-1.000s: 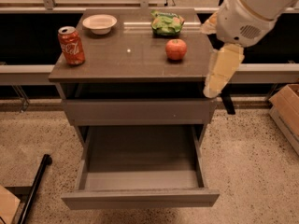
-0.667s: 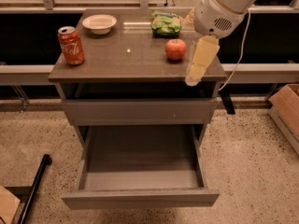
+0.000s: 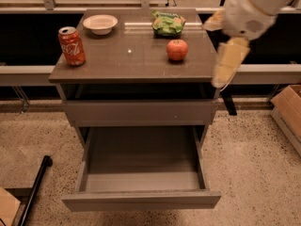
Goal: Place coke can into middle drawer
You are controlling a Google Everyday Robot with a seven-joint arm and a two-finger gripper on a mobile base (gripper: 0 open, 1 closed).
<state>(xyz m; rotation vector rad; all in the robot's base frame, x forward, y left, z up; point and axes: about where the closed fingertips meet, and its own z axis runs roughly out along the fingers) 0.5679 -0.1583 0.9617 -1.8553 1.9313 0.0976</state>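
The coke can (image 3: 72, 46), red with white script and a silver top, stands upright at the left edge of the cabinet top (image 3: 127, 62). My gripper (image 3: 225, 62) hangs in the air off the cabinet's right front corner, far from the can and just right of the red apple (image 3: 177, 50). It holds nothing that I can see. Below the shut upper drawer front (image 3: 141, 112), one drawer (image 3: 141, 200) is pulled out and its inside is bare.
A white bowl (image 3: 99, 23) sits at the back left of the top and a green snack bag (image 3: 168, 23) at the back middle. A cardboard box (image 3: 288, 114) is on the floor at right. A black bar (image 3: 35, 189) lies on the floor at lower left.
My gripper swung left toward the apple, then back right to the cabinet's right front corner. The can, apple, bowl and drawer have not moved.
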